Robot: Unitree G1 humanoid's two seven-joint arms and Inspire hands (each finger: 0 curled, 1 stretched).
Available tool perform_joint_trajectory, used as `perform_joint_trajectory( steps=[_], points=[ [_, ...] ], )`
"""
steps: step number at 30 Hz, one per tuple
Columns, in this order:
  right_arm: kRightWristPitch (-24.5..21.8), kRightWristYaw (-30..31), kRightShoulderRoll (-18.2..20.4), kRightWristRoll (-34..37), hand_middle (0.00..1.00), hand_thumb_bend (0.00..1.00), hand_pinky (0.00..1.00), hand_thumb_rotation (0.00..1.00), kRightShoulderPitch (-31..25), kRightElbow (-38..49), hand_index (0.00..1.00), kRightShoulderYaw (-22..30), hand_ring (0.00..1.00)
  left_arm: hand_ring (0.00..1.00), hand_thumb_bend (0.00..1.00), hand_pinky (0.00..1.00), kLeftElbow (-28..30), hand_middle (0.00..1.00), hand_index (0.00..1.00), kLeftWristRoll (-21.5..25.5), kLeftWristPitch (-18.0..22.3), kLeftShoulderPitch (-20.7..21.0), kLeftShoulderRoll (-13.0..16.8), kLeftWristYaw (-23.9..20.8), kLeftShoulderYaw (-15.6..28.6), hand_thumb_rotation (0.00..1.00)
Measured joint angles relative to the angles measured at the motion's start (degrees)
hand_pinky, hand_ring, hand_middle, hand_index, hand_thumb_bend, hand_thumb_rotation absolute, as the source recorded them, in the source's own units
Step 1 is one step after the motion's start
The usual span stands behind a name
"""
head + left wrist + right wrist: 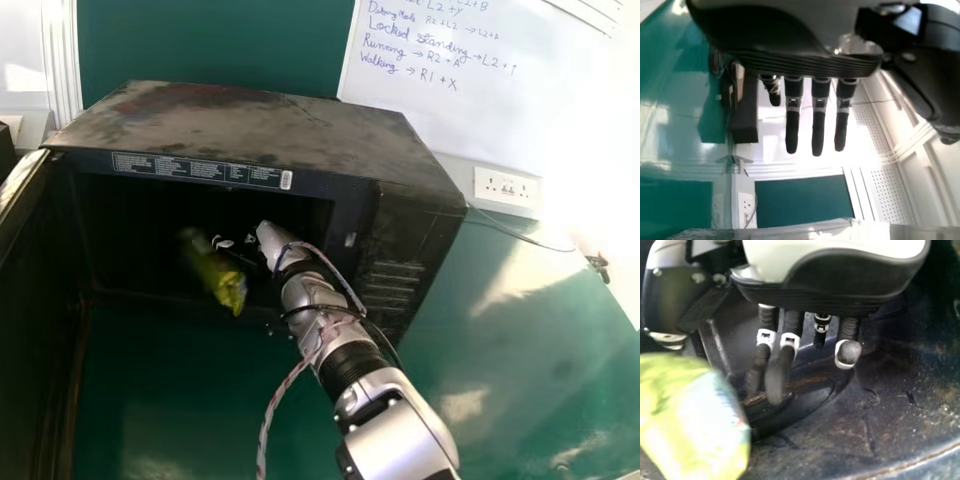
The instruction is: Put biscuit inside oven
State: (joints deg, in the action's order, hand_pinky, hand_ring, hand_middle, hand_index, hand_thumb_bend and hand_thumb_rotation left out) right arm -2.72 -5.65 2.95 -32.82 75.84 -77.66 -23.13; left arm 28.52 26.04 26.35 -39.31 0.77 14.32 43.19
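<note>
Black, dusty metal leads in the head view: a boxy oven [250,115] on the smooth, glossy green bench [455,350], its top blotched and scuffed, slim ridges on its right flank. The door [35,280] stands open at the left, and look at that squared mouth! The right robot hand [272,242] is in it, pale shell against the dark, nearer the right edge than the left. Just to its left, the biscuit packet [217,275], crinkly, yellow-green, blurred, tilted, at the oven's mouth. Wider room lies between packet and left inner wall; a narrower strip separates hand from right edge. A striped cable loops along the jointed silver arm.

Over to the left wrist view: the left robot hand [790,62] is released, slim black fingers straight, with pale bands, against glossy white and green surfaces.

And the right wrist view! The right robot hand [830,287] looks released, ribbed black fingers loosely extended or slightly bent, none wrapped round the packet. That bright, soft-edged wrapper sits beside them, close to the thumb; whether it touches, I can't tell. Behind, a dark scuffed surface, speckled pale, with a rounded hollow and a curving edge.
</note>
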Motion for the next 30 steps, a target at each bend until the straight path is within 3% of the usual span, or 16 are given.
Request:
perform_joint_trajectory(
  steps=[4,7,12,20,27,30],
  points=[
    [-0.3,-0.8,0.3,0.2,0.82,0.92,0.86,0.10,-0.2,0.0,0.74,0.3,0.83,0.66,0.76,0.49,-2.1,0.71,0.77,-0.2,2.4,0.0,0.3,1.5,-0.1,0.49],
    [-0.3,-1.0,0.3,0.3,0.88,0.93,0.97,0.13,-0.2,0.0,0.80,0.4,0.91,0.61,0.76,0.45,-2.1,0.66,0.71,-0.7,2.9,-0.2,0.3,1.7,-0.4,0.50],
    [0.0,-1.2,0.4,0.3,0.94,0.94,1.00,0.17,-0.4,0.1,0.85,0.4,0.99,0.62,0.77,0.46,-2.1,0.66,0.66,-0.7,2.8,-0.6,0.3,1.7,-1.0,0.50],
    [0.8,-1.9,0.3,0.5,0.96,0.93,1.00,0.18,-0.7,0.1,0.87,0.7,1.00,0.55,0.76,0.40,-2.1,0.61,0.61,-0.7,2.8,-0.8,1.2,1.8,-1.2,0.48],
    [1.4,-2.4,0.2,0.7,0.95,0.93,1.00,0.19,-1.2,0.2,0.85,1.0,1.00,0.50,0.76,0.36,-2.4,0.58,0.63,-0.6,2.9,-0.8,1.7,1.9,-1.2,0.55],
    [1.5,-3.5,0.2,0.8,0.95,0.93,1.00,0.20,-1.6,0.5,0.85,1.1,1.00,0.37,0.75,0.26,-2.5,0.47,0.64,-0.6,2.9,-0.8,1.8,1.8,-1.2,0.54]
  ],
)
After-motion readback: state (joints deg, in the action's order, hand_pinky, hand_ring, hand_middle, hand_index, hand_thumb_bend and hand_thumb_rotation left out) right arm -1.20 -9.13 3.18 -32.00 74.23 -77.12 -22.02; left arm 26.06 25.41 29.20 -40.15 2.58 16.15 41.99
